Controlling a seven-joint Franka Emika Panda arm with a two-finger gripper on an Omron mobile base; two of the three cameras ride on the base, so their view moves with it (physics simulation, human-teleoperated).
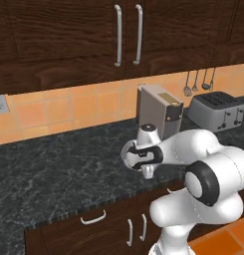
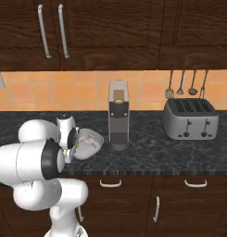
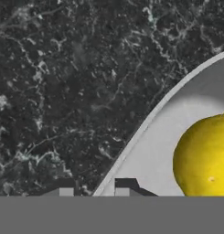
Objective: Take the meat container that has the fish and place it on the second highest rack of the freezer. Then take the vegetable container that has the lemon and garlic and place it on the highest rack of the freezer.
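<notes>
My two-finger gripper is low over the dark marbled stone counter, and its two small dark tips stand open, one on each side of the thin rim of the shallow light-grey, round-cornered vegetable container. One tip is outside on the counter side and the other inside the tray. I judge that I am not pinching that rim yet.

As for progress, I judge the second half of the task to be just starting: this tray sits on the counter and has yet to go to the highest freezer rack. I cannot tell from here whether the fish tray has already been put away.

In the hand view, going left to right, there is bare counter, then the pale curved rim sweeping up to the right, then the smooth grey floor of the tray, then the bright yellow lemon lying inside near the rim. In the right base view the same tray rests just left of the tall brown-and-silver coffee machine, with a pale pinkish garlic bulb in it. A silver four-slot toaster stands well apart to the right.
</notes>
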